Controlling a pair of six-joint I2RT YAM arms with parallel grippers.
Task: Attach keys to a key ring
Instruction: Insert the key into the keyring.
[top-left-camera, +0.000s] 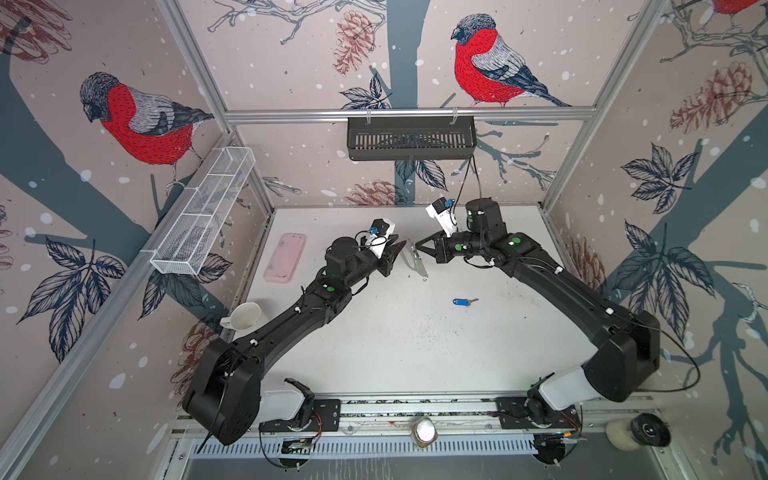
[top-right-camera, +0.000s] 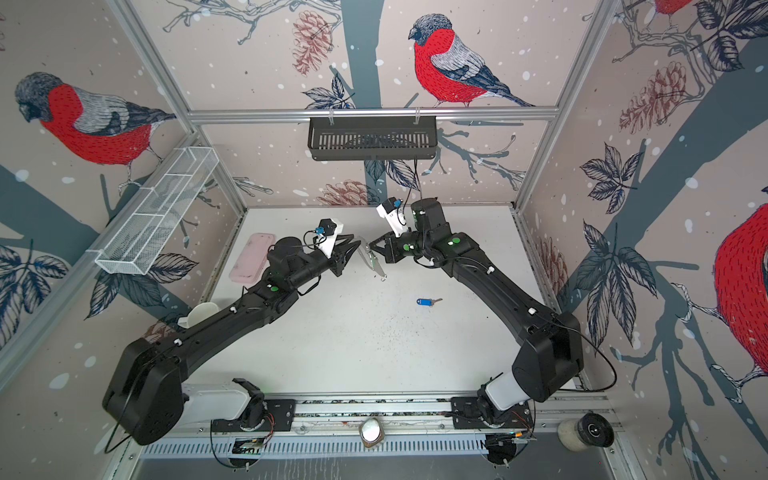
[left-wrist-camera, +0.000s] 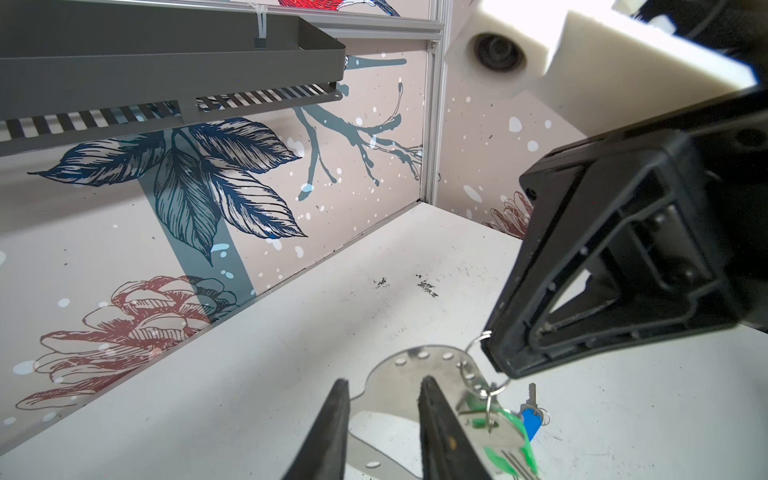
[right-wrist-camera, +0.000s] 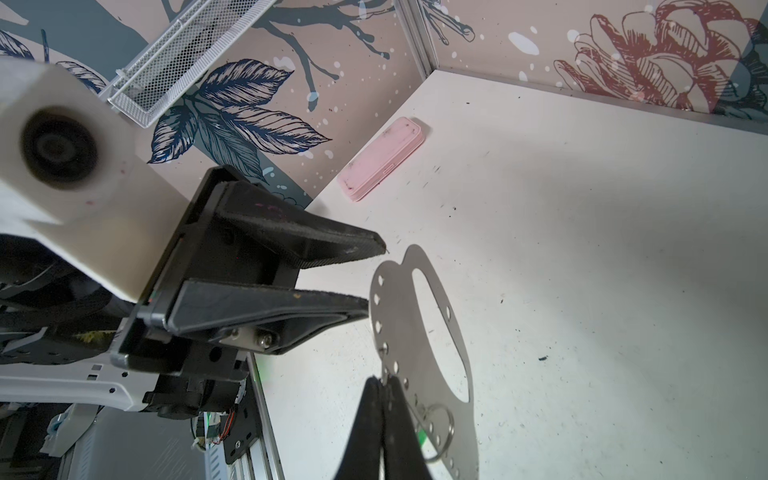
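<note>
The key ring (top-left-camera: 415, 259) (top-right-camera: 374, 259) is a thin grey plate with an oval cutout, held above the table between both grippers. My right gripper (right-wrist-camera: 382, 380) (top-left-camera: 419, 244) is shut on its holed edge (right-wrist-camera: 395, 316), by a small wire ring. My left gripper (left-wrist-camera: 384, 379) (right-wrist-camera: 375, 278) is open, with its fingertips apart just off the plate's (left-wrist-camera: 419, 374) opposite edge. A key with a green-rimmed tag (left-wrist-camera: 505, 432) hangs from a wire ring on the plate. The blue-tagged key (top-left-camera: 464, 301) (top-right-camera: 428, 301) (left-wrist-camera: 530, 419) lies alone on the table.
A pink oblong case (top-left-camera: 286, 257) (right-wrist-camera: 382, 164) lies near the left wall. A white cup (top-left-camera: 243, 316) lies by the left arm. A white wire basket (top-left-camera: 208, 212) hangs on the left wall and a black shelf (top-left-camera: 411, 137) on the back rail.
</note>
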